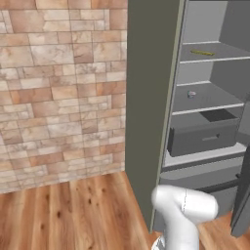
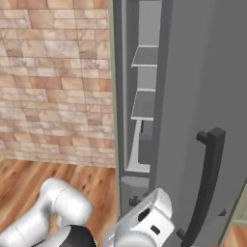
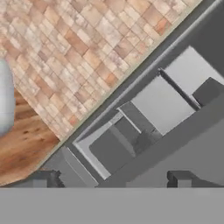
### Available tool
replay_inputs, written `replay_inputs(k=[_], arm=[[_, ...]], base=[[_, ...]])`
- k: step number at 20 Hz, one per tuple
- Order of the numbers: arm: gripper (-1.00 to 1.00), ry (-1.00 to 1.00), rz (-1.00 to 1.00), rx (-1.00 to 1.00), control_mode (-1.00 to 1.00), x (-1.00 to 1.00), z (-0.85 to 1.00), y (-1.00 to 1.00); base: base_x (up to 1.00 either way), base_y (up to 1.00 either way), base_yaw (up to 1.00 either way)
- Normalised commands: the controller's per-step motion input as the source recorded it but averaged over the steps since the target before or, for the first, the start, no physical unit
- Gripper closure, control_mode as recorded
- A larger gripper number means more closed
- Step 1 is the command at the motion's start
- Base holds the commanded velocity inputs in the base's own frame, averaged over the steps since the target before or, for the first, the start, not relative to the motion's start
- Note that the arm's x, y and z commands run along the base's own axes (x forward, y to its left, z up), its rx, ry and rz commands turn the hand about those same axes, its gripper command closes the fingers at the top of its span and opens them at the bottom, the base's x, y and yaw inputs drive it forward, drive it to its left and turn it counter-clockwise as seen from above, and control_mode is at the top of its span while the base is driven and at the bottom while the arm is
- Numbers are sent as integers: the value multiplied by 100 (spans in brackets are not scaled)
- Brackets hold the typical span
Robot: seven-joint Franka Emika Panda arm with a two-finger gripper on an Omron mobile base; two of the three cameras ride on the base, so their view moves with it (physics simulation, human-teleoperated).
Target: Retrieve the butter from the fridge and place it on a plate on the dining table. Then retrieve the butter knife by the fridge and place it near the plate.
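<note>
While the left base view looks into the open fridge point(image 1: 205, 97) and shows the butter point(image 1: 202, 52) lying on an upper shelf point(image 1: 215, 57), the right base view shows the door's dark handle point(image 2: 207, 183). The hand point(image 3: 111, 179) is spread wide, grasping nothing.

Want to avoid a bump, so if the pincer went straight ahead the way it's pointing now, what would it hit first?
Probably the fridge: the open pincer points at the edge of its open door and the grey drawer inside. Depth is unclear, so which comes first is uncertain.
</note>
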Motion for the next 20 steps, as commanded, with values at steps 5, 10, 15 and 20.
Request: replay_inputs(k=[5,10,15,20], arm=[[-100,18,1,-80,-100,-10,76,100],[-100,50,-4,-66,-100,65,44,87],[-100,74,-7,-41,-100,100,-9,0],[-100,61,-4,-13,-100,100,-73,-50]], base=[[0,0,0],[0,0,0],[0,0,0],[0,0,0]])
